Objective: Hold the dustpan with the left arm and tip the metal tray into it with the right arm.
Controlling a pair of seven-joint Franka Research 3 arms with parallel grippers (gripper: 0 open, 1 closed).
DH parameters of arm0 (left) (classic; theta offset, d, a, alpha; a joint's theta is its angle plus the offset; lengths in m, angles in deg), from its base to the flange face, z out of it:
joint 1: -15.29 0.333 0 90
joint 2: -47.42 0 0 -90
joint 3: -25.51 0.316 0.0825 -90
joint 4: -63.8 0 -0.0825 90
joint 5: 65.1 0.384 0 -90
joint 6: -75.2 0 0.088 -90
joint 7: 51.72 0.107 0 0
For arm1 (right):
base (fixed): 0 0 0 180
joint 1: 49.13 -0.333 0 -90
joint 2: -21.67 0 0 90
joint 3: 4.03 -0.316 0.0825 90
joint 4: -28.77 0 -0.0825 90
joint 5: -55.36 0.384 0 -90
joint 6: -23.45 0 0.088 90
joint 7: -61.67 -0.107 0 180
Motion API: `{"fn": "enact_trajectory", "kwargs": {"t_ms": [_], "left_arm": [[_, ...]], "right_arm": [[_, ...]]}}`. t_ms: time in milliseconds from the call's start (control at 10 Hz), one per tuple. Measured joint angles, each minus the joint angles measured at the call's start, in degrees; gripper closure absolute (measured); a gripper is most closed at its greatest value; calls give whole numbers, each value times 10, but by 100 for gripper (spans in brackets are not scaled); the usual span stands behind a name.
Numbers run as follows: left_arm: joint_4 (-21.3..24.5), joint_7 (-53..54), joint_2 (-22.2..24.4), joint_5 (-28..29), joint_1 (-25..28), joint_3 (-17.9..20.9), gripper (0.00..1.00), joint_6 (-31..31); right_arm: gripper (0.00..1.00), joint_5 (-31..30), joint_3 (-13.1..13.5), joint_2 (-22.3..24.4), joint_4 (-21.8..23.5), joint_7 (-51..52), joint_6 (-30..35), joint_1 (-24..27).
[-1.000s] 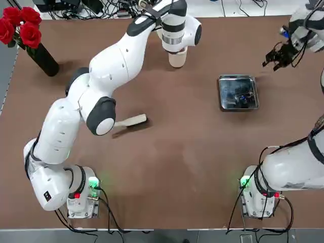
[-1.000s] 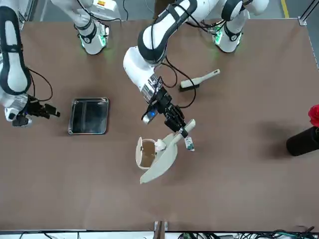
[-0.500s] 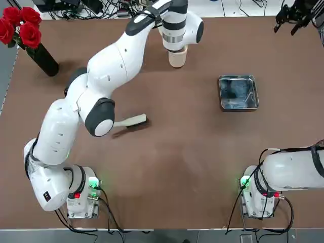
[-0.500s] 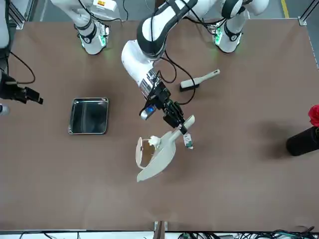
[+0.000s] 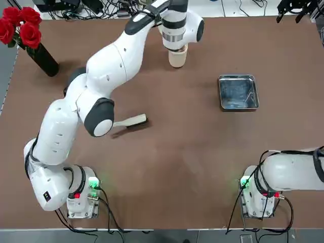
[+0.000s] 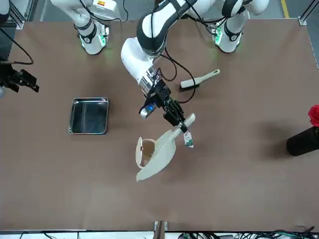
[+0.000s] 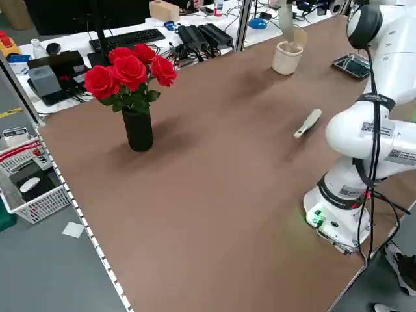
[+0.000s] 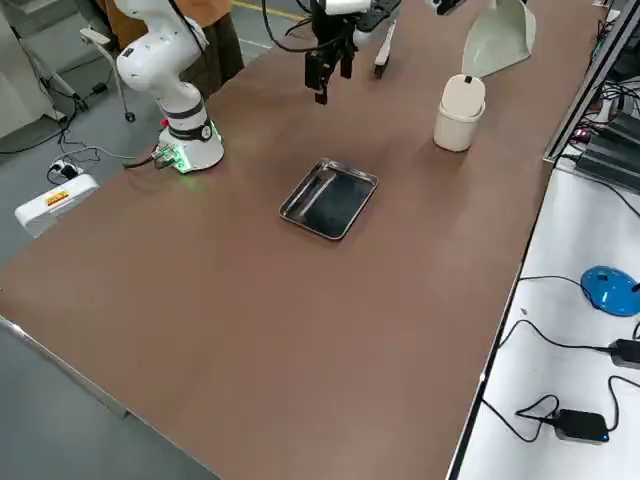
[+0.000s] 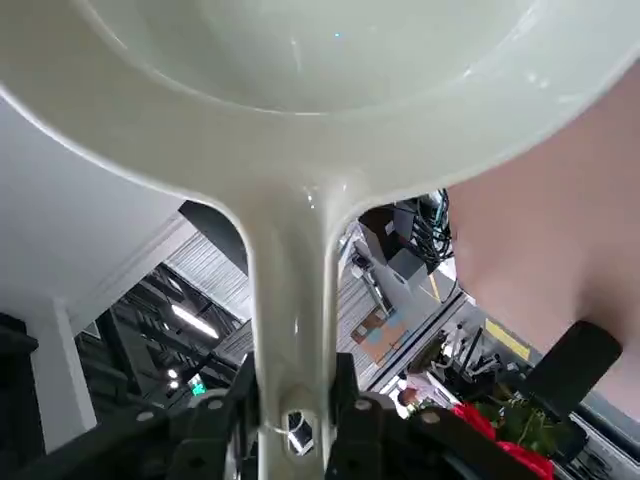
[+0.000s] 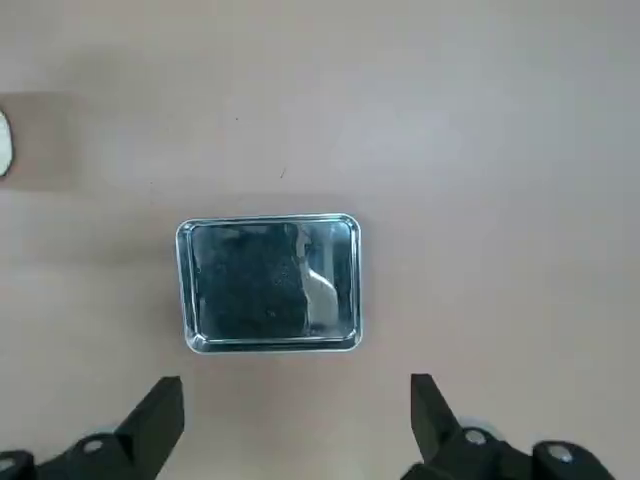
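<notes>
Showing dustpan [image 9: 300, 120] handle in left tool [image 9: 290, 440]

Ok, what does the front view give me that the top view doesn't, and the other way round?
The front view shows the dustpan, clamped by its handle in the left gripper and held over the cream bin; from above, the left arm covers both dustpan and gripper. The top view shows more of the rose bunch in its black vase. Both show the metal tray lying flat on the table, the hand brush, and the open right gripper well away from the tray.
</notes>
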Motion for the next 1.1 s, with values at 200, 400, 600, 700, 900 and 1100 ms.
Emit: {"fn": "enact_trajectory", "kwargs": {"t_ms": [200,400,600,700,900,1100], "left_arm": [[-1,0,20,-73,2,0,67,20],[0,1,54,-181,17,1,67,45],[22,13,95,-273,56,1,67,48],[43,23,119,-318,78,0,67,45],[135,48,185,-382,120,0,67,-12],[317,55,295,-423,161,1,67,-147]], "right_arm": [[0,0,-2,8,-19,-14,28,-6],[0,0,-11,11,-33,-18,41,-11],[0,-1,-20,10,-34,-20,42,-15],[0,-1,-31,10,-39,-20,42,-13],[0,-2,-62,10,-62,-24,59,-1],[0,-2,-72,9,-67,-26,66,5]]}}
